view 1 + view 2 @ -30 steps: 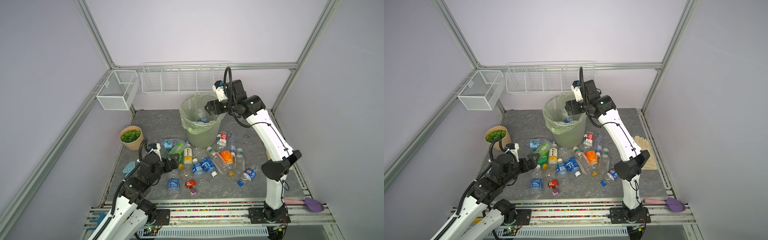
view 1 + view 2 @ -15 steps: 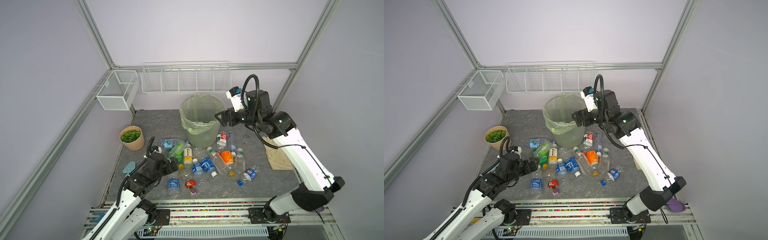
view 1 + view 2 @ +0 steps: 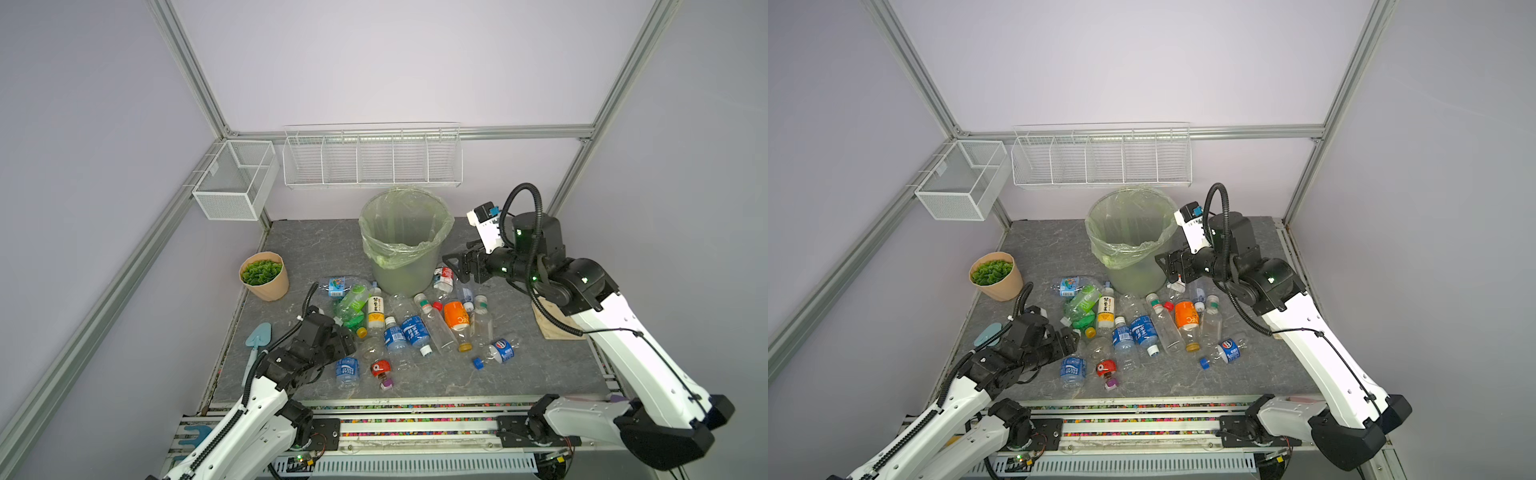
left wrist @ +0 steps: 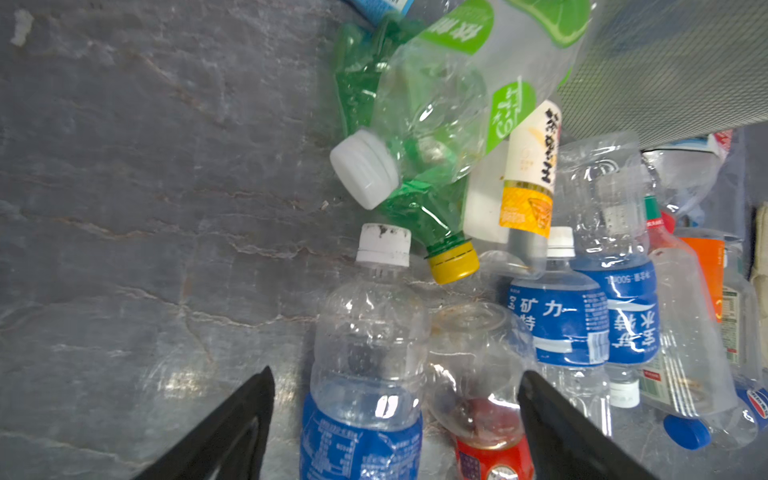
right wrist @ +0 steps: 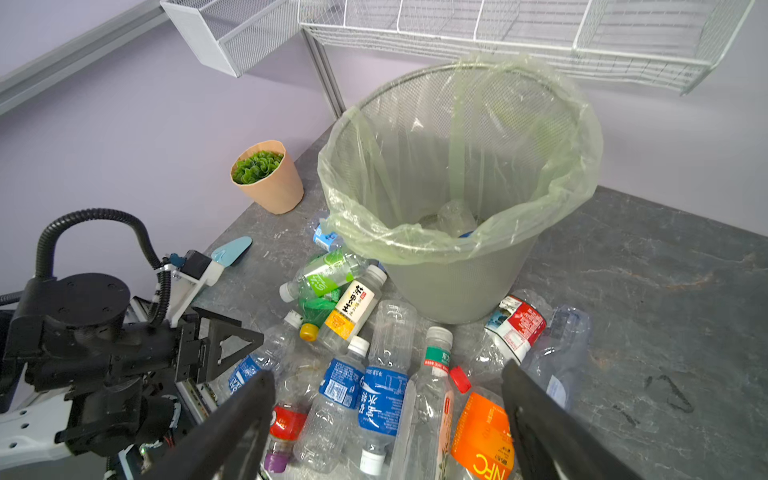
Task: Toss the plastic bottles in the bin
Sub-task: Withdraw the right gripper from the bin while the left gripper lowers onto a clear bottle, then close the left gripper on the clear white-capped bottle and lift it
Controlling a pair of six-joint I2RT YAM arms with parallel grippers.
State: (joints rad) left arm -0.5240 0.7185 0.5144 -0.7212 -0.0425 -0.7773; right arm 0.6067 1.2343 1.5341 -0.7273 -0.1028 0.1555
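The bin stands at the back of the grey table, and a clear bottle lies inside it. Several plastic bottles lie scattered in front of it. My left gripper is open low over the pile's near left end. Its fingers straddle a clear blue-labelled bottle and a red-labelled one without touching them. My right gripper is open and empty beside the bin's right wall, above an orange-labelled bottle.
A tan plant pot stands at the left. A blue trowel lies near the left table edge. Two white wire baskets hang on the walls. A tan glove lies under the right arm.
My right gripper has swung from over the bin's mouth to the bin's right side. My left gripper has come down over the blue-labelled bottle.
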